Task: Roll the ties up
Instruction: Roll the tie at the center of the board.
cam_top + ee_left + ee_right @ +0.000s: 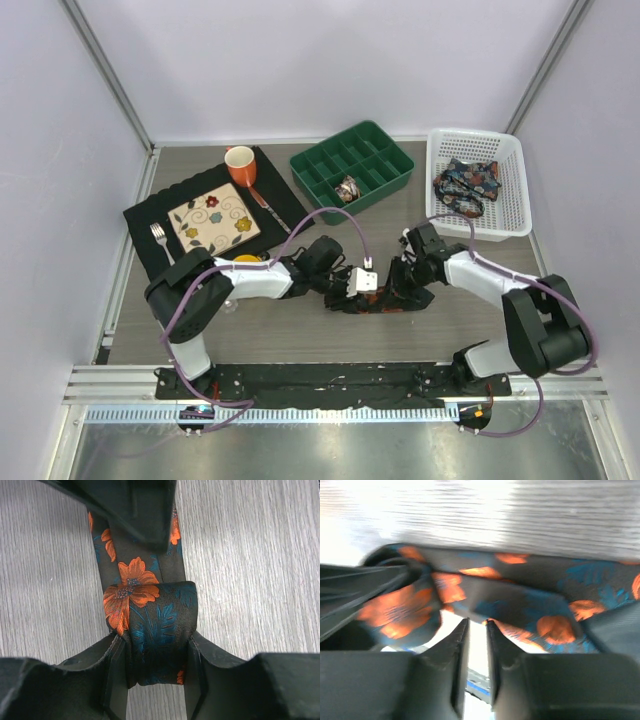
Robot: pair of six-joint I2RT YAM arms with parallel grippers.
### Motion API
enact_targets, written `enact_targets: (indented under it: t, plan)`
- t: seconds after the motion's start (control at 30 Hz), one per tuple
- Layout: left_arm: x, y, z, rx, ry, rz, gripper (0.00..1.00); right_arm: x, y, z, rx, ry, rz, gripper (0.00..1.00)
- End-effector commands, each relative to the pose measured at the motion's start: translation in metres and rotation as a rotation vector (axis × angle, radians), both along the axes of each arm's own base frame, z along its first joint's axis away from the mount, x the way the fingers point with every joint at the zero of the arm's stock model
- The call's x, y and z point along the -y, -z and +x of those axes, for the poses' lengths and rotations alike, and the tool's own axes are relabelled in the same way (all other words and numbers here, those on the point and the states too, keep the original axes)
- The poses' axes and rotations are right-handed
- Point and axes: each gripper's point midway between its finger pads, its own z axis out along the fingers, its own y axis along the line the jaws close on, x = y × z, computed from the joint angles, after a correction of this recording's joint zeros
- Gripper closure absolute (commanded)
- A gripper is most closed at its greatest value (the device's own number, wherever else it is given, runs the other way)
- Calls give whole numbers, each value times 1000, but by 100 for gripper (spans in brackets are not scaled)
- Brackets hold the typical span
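Pinching the rolled end of a floral tie point(152, 612), the left gripper point(156, 672) holds it on the wooden surface point(250, 555) close to the arms. The right gripper point(477, 630), fingers nearly pressed together, moves just above the tie's flat strip. Farther back, more ties point(467, 185) lie in a white basket point(511, 185).

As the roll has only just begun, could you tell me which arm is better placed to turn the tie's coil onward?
Left, probably: the left gripper clamps the tie by its coiled end between both fingers; the right gripper, jaws almost closed, moves just above the flat strip.
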Motion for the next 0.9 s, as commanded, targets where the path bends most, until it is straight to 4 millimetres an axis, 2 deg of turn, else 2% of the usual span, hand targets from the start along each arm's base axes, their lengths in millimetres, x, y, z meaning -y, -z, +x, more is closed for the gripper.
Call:
enact_targets:
  t: [0.0,0.07,0.1,0.17,0.27,0.4,0.53,0.67,0.8,0.83,0.87]
  plan:
    - [-26,34,-3,-33,-47,157,59,-21,-50,21,158,-14,151,62]
    - [-25,34,-3,-34,-46,154,58,-30,-66,28,193,-11,209,56]
    - [-24,34,-3,-33,-48,152,57,-38,-72,25,183,-31,255,55]
    - [-24,33,-1,-33,-59,149,55,-48,-77,28,190,-33,295,48]
    - [-23,33,-1,-41,-71,145,51,-58,-74,28,180,-59,305,48]
    - [-22,33,-2,-49,-76,143,48,-65,-57,24,139,-101,286,49]
    - [-20,32,0,-53,-85,142,48,-66,-44,20,120,-158,246,60]
    - [-21,32,0,-50,-84,142,47,-56,-35,22,127,-164,171,99]
    - [-17,25,3,-28,-87,103,43,-37,-15,18,89,-152,57,99]
    - [-13,15,6,-14,-89,64,41,-32,-10,14,66,-148,34,99]
    - [-12,8,8,-27,-110,39,33,-27,-5,14,56,-136,14,99]
